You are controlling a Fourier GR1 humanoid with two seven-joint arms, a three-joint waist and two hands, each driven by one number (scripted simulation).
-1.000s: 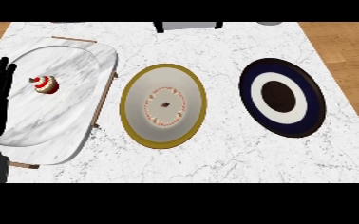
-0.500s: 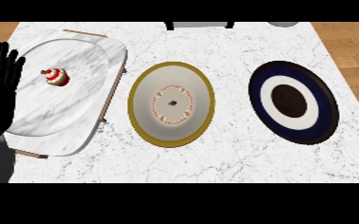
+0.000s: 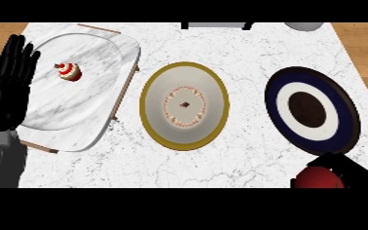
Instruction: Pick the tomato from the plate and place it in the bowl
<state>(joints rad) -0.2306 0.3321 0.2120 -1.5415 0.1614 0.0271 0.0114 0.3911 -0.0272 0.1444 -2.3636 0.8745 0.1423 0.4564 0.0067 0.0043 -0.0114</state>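
Note:
A red tomato (image 3: 316, 179) shows at the lower right edge of the head view, just below the plate. My right hand (image 3: 343, 167) curls over its top and right side, and hides part of it. The plate (image 3: 277, 93) is dark blue with a white ring and a brown centre, and stands at the right of the counter. A gold-rimmed bowl (image 3: 185, 78) with a small patterned centre lies in the middle, with nothing on it. At the left edge my left hand (image 3: 17, 80) rests open, fingers up, beside the tray.
A marble tray (image 3: 93, 112) lies at the left and carries a small red-and-white cupcake (image 3: 69, 71). A grey round object (image 3: 305, 26) and a dark item (image 3: 215, 24) sit at the counter's far edge. Wooden floor shows past the counter's right side.
Everything has drifted to the right in the view. My right hand with the tomato has come into sight at the lower right. More of the left hand shows.

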